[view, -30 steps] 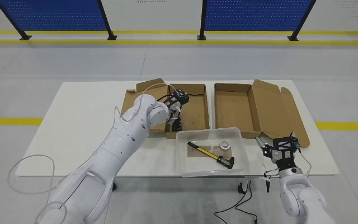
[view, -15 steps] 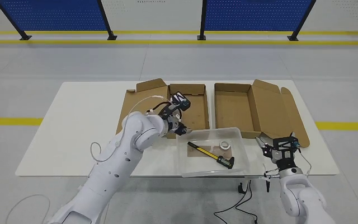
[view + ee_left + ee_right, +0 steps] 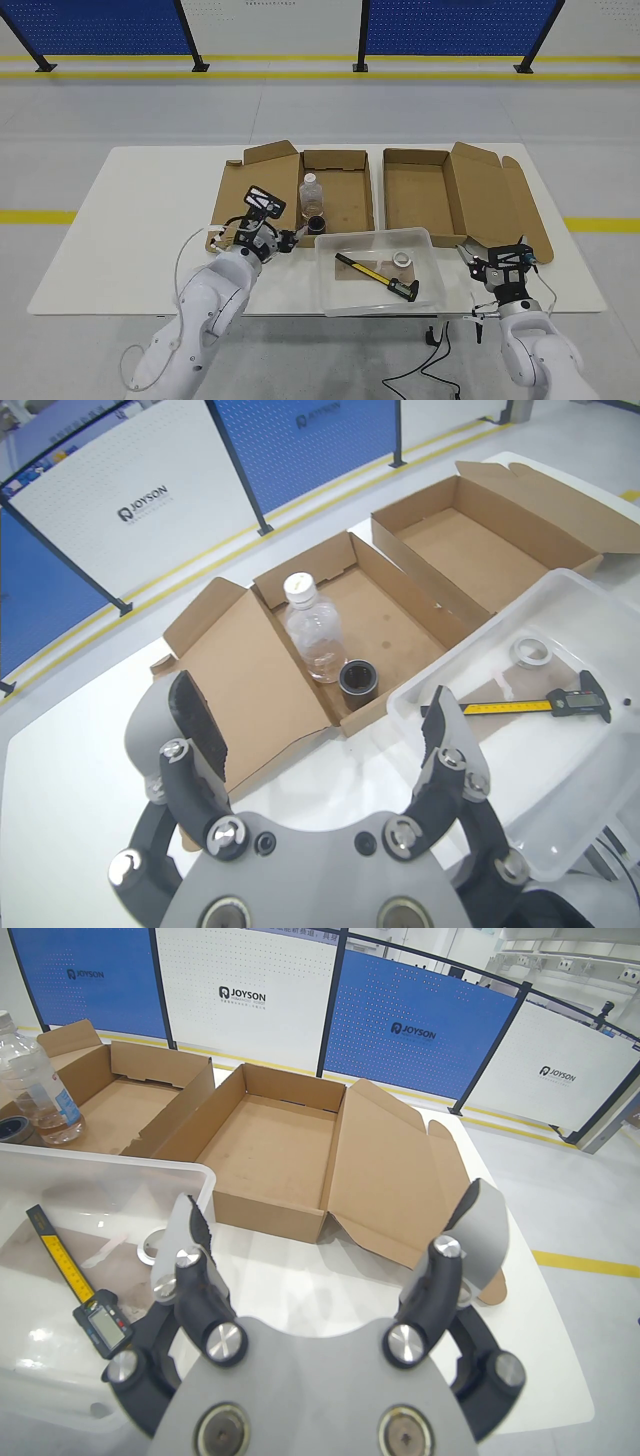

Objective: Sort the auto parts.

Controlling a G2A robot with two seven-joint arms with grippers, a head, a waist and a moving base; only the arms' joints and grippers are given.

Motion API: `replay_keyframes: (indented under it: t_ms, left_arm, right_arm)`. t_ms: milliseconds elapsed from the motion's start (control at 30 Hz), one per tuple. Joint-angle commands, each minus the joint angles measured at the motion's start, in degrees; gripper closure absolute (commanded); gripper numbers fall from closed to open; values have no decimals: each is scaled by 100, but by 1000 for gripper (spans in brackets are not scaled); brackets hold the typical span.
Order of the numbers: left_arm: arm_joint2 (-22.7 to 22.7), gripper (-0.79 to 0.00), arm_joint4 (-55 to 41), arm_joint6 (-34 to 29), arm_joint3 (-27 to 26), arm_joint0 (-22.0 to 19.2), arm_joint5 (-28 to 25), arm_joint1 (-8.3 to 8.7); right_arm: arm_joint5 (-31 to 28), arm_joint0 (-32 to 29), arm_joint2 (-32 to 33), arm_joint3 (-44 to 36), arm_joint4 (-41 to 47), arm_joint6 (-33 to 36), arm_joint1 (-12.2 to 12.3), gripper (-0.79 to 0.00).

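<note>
A clear plastic bottle (image 3: 311, 190) (image 3: 314, 635) and a black cylindrical part (image 3: 316, 224) (image 3: 358, 681) stand in the left cardboard box (image 3: 345, 195) (image 3: 395, 620). The clear bin (image 3: 340, 290) (image 3: 575, 750) holds a yellow caliper (image 3: 378, 275) (image 3: 530, 706) (image 3: 75, 1283) and a metal ring (image 3: 402, 259) (image 3: 532, 652) (image 3: 150, 1245). My left gripper (image 3: 277, 240) (image 3: 320, 720) hangs open and empty over the table just left of the bin, near the left box's front corner. My right gripper (image 3: 497, 256) (image 3: 335, 1213) stays open and empty at the table's front right, beside the bin.
The right cardboard box (image 3: 420, 200) (image 3: 270, 1153) lies open with nothing in it, its lid flap (image 3: 500, 200) spread to the right. White tabletop (image 3: 140, 220) stretches free at the left.
My left arm has pulled back out of the left box toward the table's front, leaving the bottle and black part standing inside. The right arm has not moved.
</note>
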Motion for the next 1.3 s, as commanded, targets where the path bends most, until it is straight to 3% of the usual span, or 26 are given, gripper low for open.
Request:
replay_keyframes:
  t_ms: [0,100,367,600,800,1033,1267]
  left_arm:
    - [-260,-785,77,226,-137,274,40,32]
    - [-520,-785,51,372,-228,471,18,60]
    - [-520,-785,51,372,-228,471,18,60]
    - [-520,-785,51,372,-228,471,18,60]
    - [-520,-785,51,372,-228,471,18,60]
    - [-520,-785,51,372,-228,471,18,60]
    - [-520,-785,51,372,-228,471,18,60]
  right_arm:
    - [0,0,0,0,0,0,0,-785]
    - [0,0,0,0,0,0,0,-785]
    - [-29,44,3,-90,27,7,-5,-785]
    - [-270,88,14,-918,-242,506,7,-785]
    - [-1129,253,-36,-1807,-761,1636,71,-785]
    - [-2204,613,-369,-2513,-466,3403,115,-785]
    - [-2214,1091,-945,-2424,432,4680,81,-785]
